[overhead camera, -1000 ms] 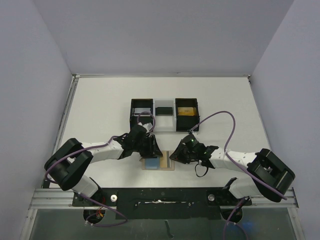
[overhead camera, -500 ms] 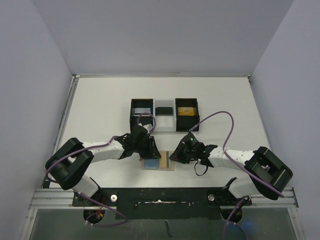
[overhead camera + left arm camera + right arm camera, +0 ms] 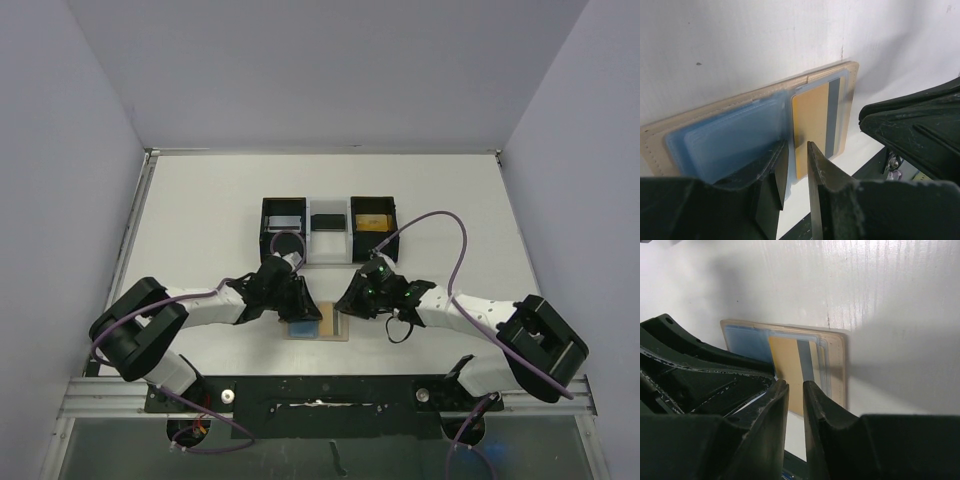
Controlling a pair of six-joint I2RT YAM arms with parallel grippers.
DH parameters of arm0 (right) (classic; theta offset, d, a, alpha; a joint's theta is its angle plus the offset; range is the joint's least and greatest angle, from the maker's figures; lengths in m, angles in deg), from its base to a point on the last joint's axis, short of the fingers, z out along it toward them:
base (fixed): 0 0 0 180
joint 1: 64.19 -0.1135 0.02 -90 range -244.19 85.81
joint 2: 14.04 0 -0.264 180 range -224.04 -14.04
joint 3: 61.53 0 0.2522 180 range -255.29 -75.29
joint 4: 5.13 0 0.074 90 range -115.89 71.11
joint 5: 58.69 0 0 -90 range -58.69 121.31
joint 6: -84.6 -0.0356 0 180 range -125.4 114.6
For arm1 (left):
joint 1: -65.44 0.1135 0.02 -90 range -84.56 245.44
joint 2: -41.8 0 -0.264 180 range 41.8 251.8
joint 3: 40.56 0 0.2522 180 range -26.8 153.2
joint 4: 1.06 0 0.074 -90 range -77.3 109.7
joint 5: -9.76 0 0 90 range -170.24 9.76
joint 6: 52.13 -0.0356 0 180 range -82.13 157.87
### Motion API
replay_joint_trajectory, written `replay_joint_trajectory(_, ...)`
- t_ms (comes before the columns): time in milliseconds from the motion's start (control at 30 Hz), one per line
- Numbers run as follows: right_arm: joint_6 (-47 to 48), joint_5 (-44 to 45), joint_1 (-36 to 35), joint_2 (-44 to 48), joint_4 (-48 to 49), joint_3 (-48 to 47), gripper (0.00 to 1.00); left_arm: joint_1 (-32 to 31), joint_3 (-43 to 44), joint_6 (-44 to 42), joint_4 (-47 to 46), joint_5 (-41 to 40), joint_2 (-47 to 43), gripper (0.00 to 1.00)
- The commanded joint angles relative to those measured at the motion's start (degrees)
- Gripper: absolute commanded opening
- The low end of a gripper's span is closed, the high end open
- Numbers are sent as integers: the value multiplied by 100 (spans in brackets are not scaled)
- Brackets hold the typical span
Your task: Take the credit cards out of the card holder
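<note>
Card holder lies open on the worktop, credit cards inside. Left pincer and right pincer nearly shut at card edges. Gripping? Can't tell. Best: one pins, other slides flat.

card holder on table, before tray | credit cards in it, side by side | tray near table middle

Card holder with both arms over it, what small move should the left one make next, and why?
Probably shut the left tool on the edge of the blue card: its jaws stand slightly apart there, the card lies in the card holder, and the right tool hovers over it.
</note>
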Motion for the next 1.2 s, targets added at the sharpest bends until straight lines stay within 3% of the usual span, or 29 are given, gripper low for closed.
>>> replay_joint_trajectory(0, 108, -173, 18, -53, 193, -186, 20, -35, -123, 5, 93, -170, -97, 22)
replay_joint_trajectory(300, -57, -513, 10, -678, 639, 73, 20, -35, -146, -29, 65, -185, -187, 22)
replay_joint_trajectory(867, 241, -198, 26, -164, 39, -290, 21, -35, -208, 14, -57, -197, -244, 21)
replay_joint_trajectory(1167, 128, -362, -17, -435, 231, -169, 21, -34, -209, -55, -47, -178, -265, 21)
